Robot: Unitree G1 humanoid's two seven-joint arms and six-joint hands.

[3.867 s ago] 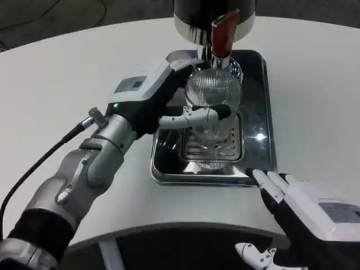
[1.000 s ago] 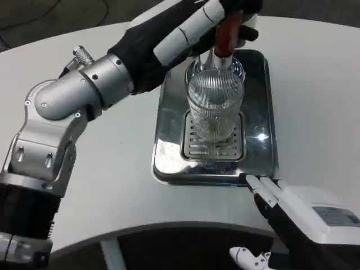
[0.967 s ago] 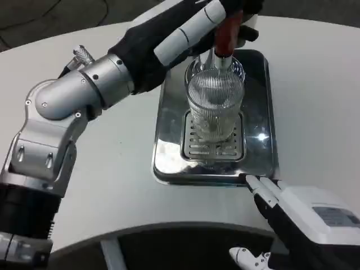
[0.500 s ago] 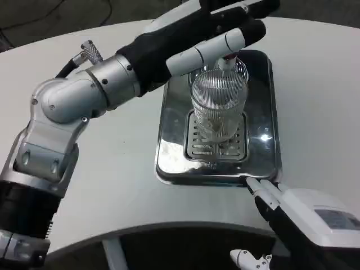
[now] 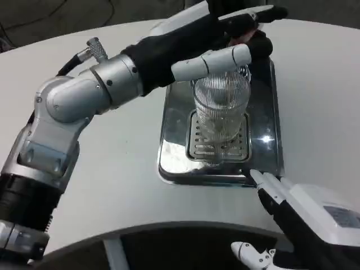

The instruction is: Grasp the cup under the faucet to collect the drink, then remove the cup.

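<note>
A ribbed clear glass cup (image 5: 221, 107) stands upright on the grate of a steel drip tray (image 5: 171, 160), below the faucet. My left hand (image 5: 225, 34) reaches in from the left and lies over the faucet's lever above the cup, fingers stretched to the right, thumb (image 5: 216, 58) just over the cup's rim. The lever is almost wholly hidden under the hand, so I cannot make out a grip on it. My right hand (image 5: 306, 214) hovers above the table's front edge, right of the tray's corner, fingers straight and holding nothing.
The white round table (image 5: 101, 185) spreads left and right of the tray. My left forearm (image 5: 84, 95) crosses the table's left half above the surface. The table's front edge runs just below the tray.
Since 3.9 s ago my left hand let go of the cup and rose to the faucet lever. In the last second it slid further over the lever, hiding most of its red. The cup stayed put.
</note>
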